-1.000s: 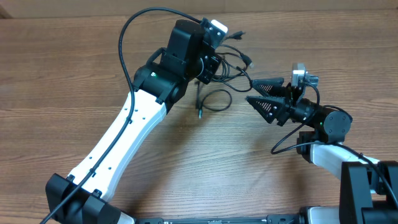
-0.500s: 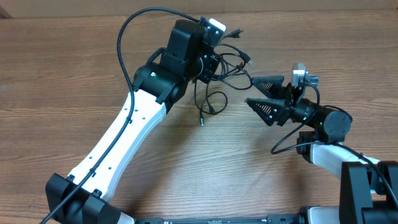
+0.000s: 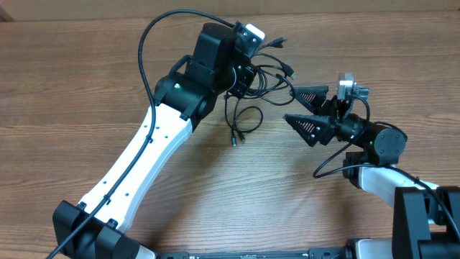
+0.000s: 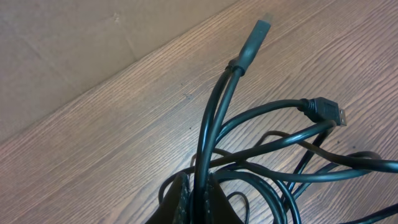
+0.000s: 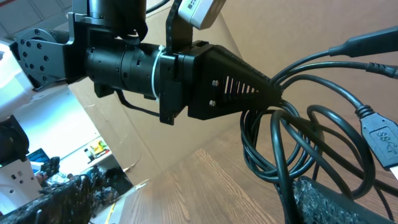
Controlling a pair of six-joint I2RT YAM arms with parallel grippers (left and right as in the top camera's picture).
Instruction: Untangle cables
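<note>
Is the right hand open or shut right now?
Open. Overhead, the two black fingers of the right hand stand spread wide apart.

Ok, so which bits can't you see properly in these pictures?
Overhead: where the left gripper pinches the cables, hidden under its own wrist.
Left wrist: how many cables there are; they run off the right and bottom edges.
Right wrist: fingers of the right gripper, blurred and cut by the bottom edge.

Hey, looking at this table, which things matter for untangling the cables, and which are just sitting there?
Part of the job:
the cables, bunched in loops
the left gripper, shut on them
the right gripper, open close by

Just there:
the table
the left arm's own thick cable
the cardboard wall
</note>
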